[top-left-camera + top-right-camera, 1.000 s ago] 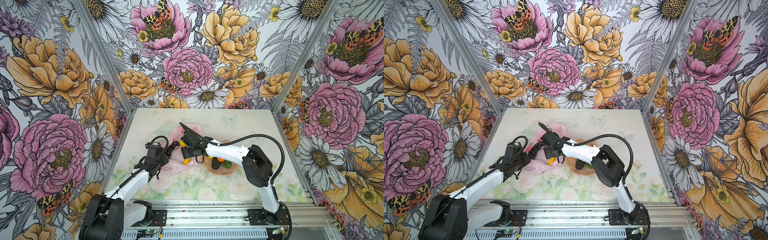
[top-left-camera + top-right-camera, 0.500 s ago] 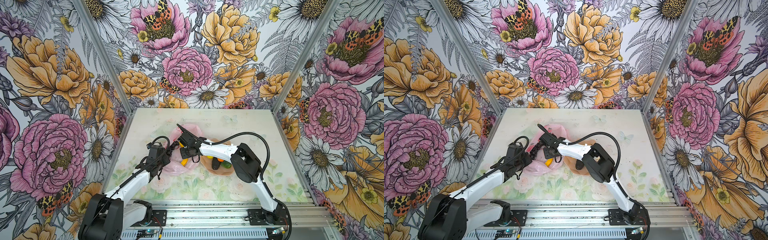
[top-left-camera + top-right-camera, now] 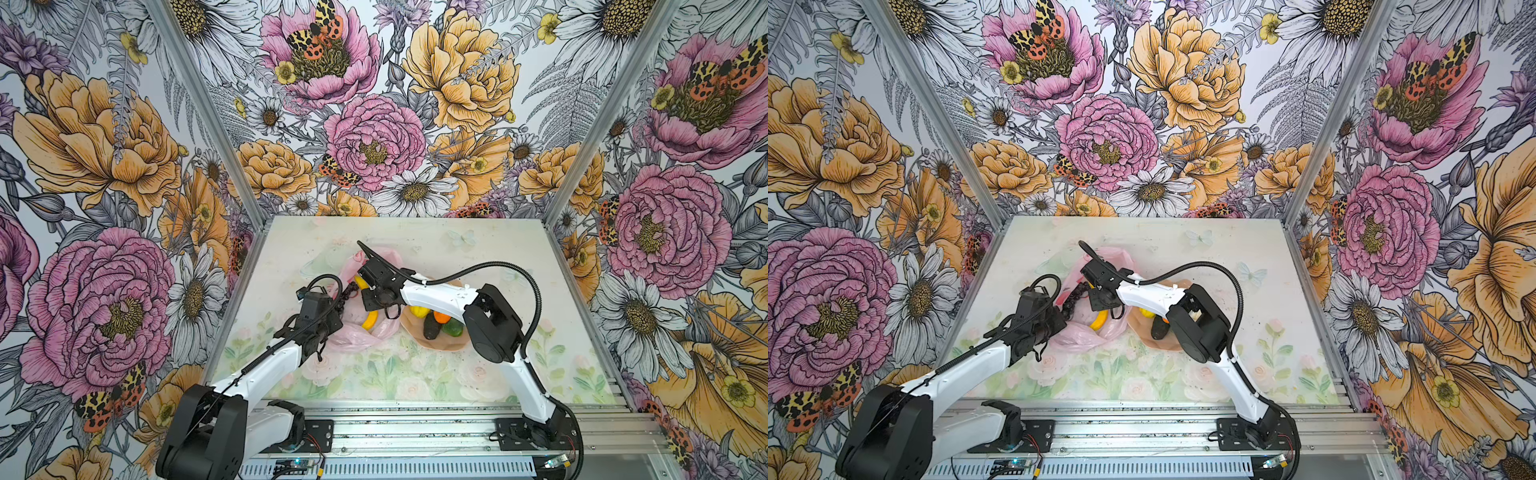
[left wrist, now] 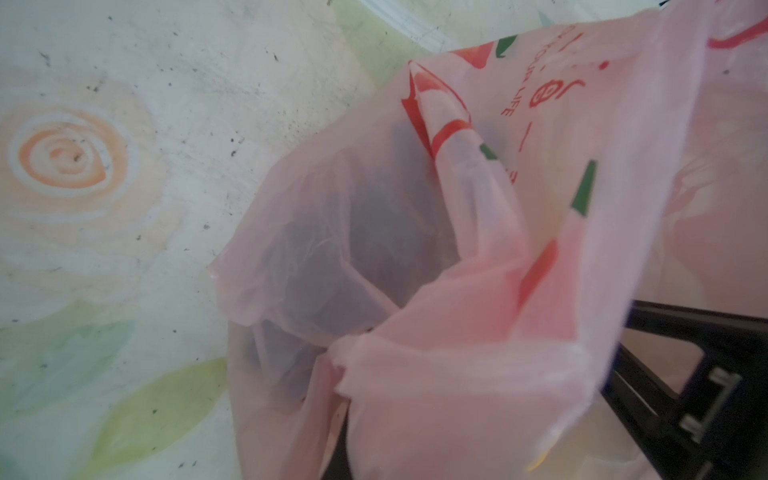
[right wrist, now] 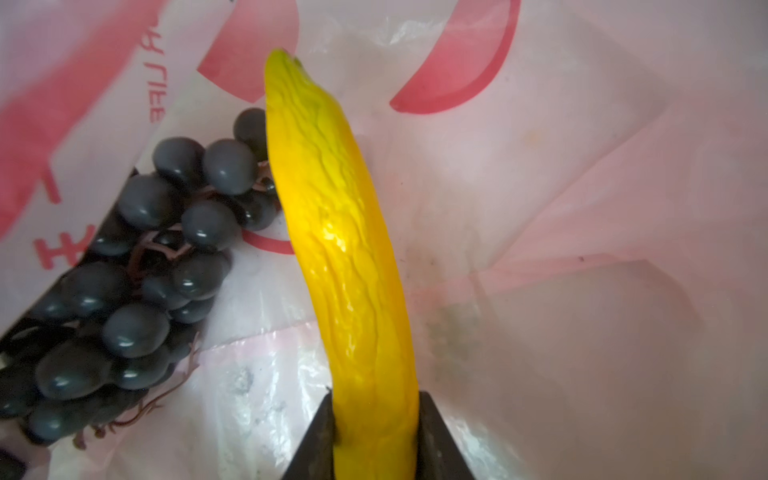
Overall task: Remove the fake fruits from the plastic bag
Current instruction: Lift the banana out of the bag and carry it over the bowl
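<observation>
The pale-pink plastic bag (image 3: 356, 337) (image 3: 1077, 338) lies crumpled left of centre, its mouth open. Inside it lie a yellow banana (image 5: 345, 249) (image 3: 369, 321) and a black grape bunch (image 5: 145, 270) (image 3: 1075, 297). My right gripper (image 5: 376, 419) (image 3: 376, 297) reaches into the bag, its two fingers pressed against both sides of the banana near its middle. My left gripper (image 3: 328, 328) (image 4: 345, 415) is shut on the bag's edge and holds the film (image 4: 457, 291) bunched up. Dark shapes show through that film.
A peach bowl (image 3: 440, 344) stands right of the bag and holds a lemon (image 3: 417, 311), an orange (image 3: 441, 317), a dark avocado (image 3: 431, 328) and a green lime (image 3: 453, 328). The right arm's elbow (image 3: 492, 328) hangs over the bowl.
My right gripper has moved left, deeper into the bag, and its fingers have closed in on the banana. The left gripper has kept its hold on the bag.
</observation>
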